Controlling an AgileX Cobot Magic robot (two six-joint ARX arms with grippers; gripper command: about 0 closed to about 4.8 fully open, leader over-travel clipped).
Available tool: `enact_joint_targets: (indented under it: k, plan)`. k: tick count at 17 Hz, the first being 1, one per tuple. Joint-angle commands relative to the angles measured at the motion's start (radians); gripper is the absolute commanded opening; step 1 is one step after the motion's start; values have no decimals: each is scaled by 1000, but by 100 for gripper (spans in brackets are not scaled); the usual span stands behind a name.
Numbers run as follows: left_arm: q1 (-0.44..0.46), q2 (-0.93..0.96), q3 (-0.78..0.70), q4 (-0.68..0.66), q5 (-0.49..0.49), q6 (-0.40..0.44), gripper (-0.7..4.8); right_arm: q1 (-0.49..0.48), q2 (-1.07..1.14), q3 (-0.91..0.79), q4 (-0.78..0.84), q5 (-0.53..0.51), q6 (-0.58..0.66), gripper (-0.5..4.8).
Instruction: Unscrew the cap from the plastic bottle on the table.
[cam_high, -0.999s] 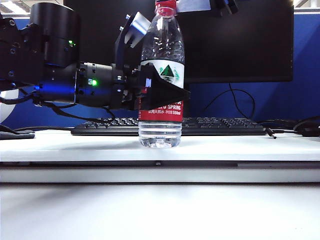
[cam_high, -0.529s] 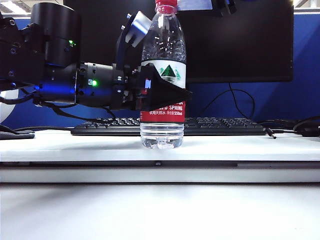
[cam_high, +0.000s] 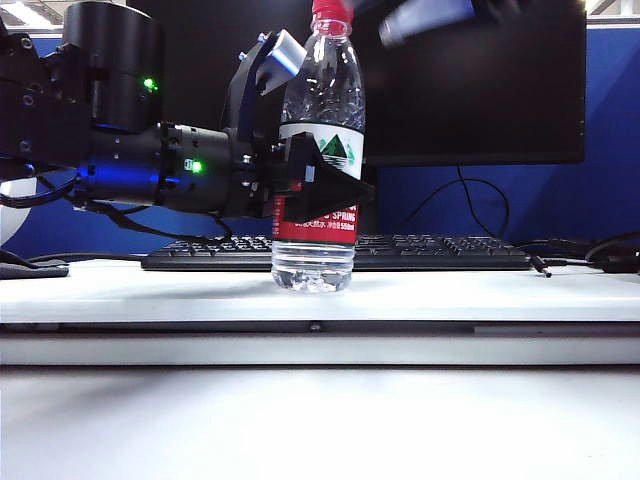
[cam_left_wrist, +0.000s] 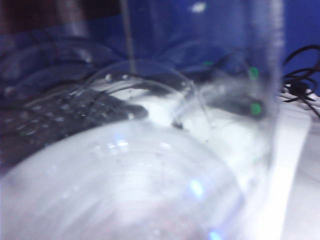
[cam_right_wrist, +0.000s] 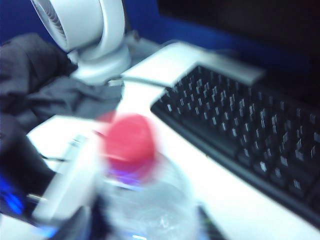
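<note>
The left gripper (cam_high: 325, 185) reaches in level from the left side of the exterior view, its black body lit by small green lights, and its jaws are clamped on the plastic bottle (cam_high: 318, 150) at the height of the label. One dark finger wraps across the front of the white and red label, just under the green mountain logo. The bottle stands on the white desk (cam_high: 450, 290) near the middle of that view, leaning slightly, with its base in front of the black keyboard (cam_high: 440, 252). In the left wrist view the clear bottle wall (cam_left_wrist: 150, 175) fills most of the picture at very close range, and the jaws themselves are not visible there.

The red cap (cam_high: 332, 12) sits on the bottle neck at the very top edge of the exterior view. In the right wrist view the cap (cam_right_wrist: 129, 142) shows from above as a blurred red disc on the clear shoulder of the bottle (cam_right_wrist: 145, 210), with the keyboard (cam_right_wrist: 250, 135) beyond it and a white fan (cam_right_wrist: 90, 35) farther back.

The right gripper (cam_high: 425, 18) is a pale blurred streak at the top of the exterior view, just to the right of the cap and apart from it. I cannot tell whether its jaws are open or closed. A dark monitor (cam_high: 480, 90) stands behind the keyboard.
</note>
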Motion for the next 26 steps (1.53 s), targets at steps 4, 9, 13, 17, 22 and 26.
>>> enact_joint_targets:
  k: [4, 9, 13, 17, 22, 26]
  plan:
    - [0, -6, 9, 27, -7, 2, 269, 230, 33, 2, 178, 506, 6, 285]
    - [-1, -6, 10, 28, -6, 2, 269, 293, 116, 3, 276, 699, 87, 285]
    - [-2, -6, 12, 31, -6, 1, 269, 293, 172, 3, 329, 673, 128, 284]
    - [-2, -6, 12, 31, -6, -6, 269, 293, 187, 3, 374, 673, 131, 282]
    - [-1, -6, 11, 31, -6, -6, 269, 292, 187, 3, 376, 669, 131, 143]
    - [-1, -6, 11, 31, 2, -6, 269, 284, 186, 3, 332, 642, 122, 134]
